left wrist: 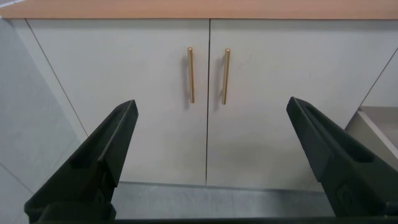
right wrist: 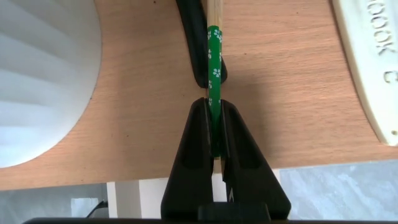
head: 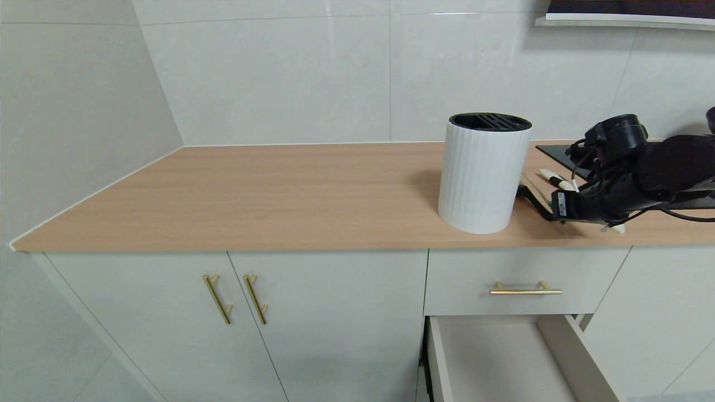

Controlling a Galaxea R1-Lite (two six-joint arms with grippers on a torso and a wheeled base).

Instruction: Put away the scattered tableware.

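Note:
My right gripper [right wrist: 214,106] is shut on a wooden chopstick [right wrist: 214,12] with a green flowered band, low over the wooden counter [head: 279,195]. A black utensil [right wrist: 193,37] lies on the counter right beside the chopstick. Just to the left of the right gripper [head: 553,214] in the head view stands a white ribbed holder [head: 481,178] with a black slotted top; it also appears in the right wrist view [right wrist: 37,74]. More white-handled tableware [head: 556,180] lies behind the arm. My left gripper [left wrist: 211,109] is open and holds nothing, down in front of the cabinet doors [left wrist: 205,124].
A drawer [head: 503,357] stands pulled out under the counter at the right. A black cooktop [head: 556,153] sits behind the right arm. A white printed object [right wrist: 373,68] lies near the chopstick. The cabinet doors carry gold handles [head: 234,298]. A tiled wall closes the back and left.

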